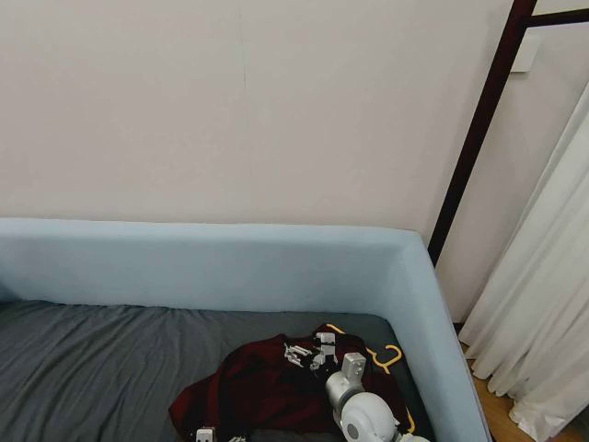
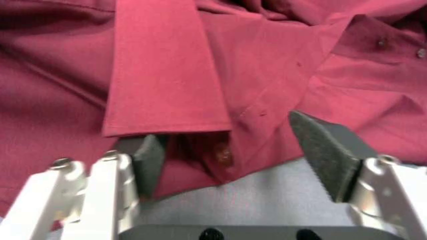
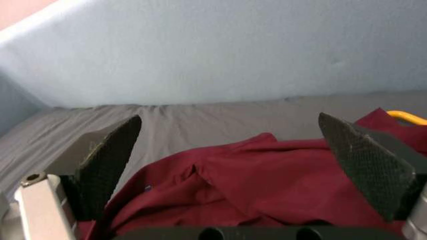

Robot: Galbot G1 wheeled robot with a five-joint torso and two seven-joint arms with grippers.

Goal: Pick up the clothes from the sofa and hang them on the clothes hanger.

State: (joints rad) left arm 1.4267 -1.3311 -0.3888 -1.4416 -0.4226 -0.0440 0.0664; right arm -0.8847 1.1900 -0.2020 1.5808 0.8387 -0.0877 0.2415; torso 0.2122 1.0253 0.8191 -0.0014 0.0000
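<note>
I see my left gripper (image 2: 230, 145) spread wide at the shirt's (image 1: 262, 387) edge on the sofa (image 1: 230, 267), and my right gripper (image 3: 230, 135) gaping just above it.

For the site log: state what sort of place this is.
Probably a home living room: a pale blue sofa against a plain wall, a white curtain beside it, and a dark clothes rack.

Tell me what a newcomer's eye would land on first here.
A dark red shirt lies crumpled toward the right end of the grey sofa seat, with a yellow hanger poking out at its right side. Both hands are at it with jaws open: the left hand at the shirt's edge, the right hand over it. Past the sofa's right corner, a dark rack pole rises beside a white curtain.
</note>
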